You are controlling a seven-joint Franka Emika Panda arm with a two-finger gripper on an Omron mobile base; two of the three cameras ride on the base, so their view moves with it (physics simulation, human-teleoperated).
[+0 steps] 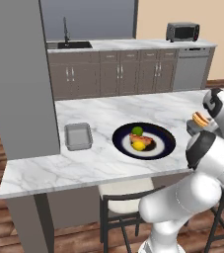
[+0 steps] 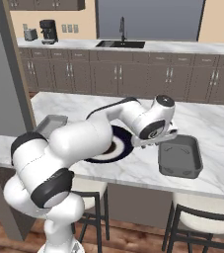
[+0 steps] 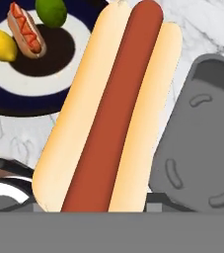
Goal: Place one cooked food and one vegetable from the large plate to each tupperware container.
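The gripper (image 3: pixel 96 210) is closed on a hot dog (image 3: pixel 113 104), which fills the middle of the hand view, standing up from the bottom of the frame; the same hot dog (image 1: pixel 200 119) shows at the right edge of the left base view. It is gripped at its lower end, so most of its length hangs free beyond the grip. The bun will likely be soft and light and will dent under pressure, and the sausage could slide out of its slot if the hot dog tips sideways. A hold across the bun's two sides nearer the middle would probably steady it better.

The grey tray (image 3: pixel 202 143) lies to the right of the hot dog in the hand view, at centre right of the right base view (image 2: pixel 180 157). A second grey tray (image 1: pixel 78 136) sits at the left of the left base view on the marble table (image 1: pixel 103 116).

The large plate (image 1: pixel 167 143) is in the centre, holding another hot dog (image 3: pixel 27 29), a lime (image 3: pixel 51 12) and a lemon (image 3: pixel 1 45) in the upper left of the hand view.
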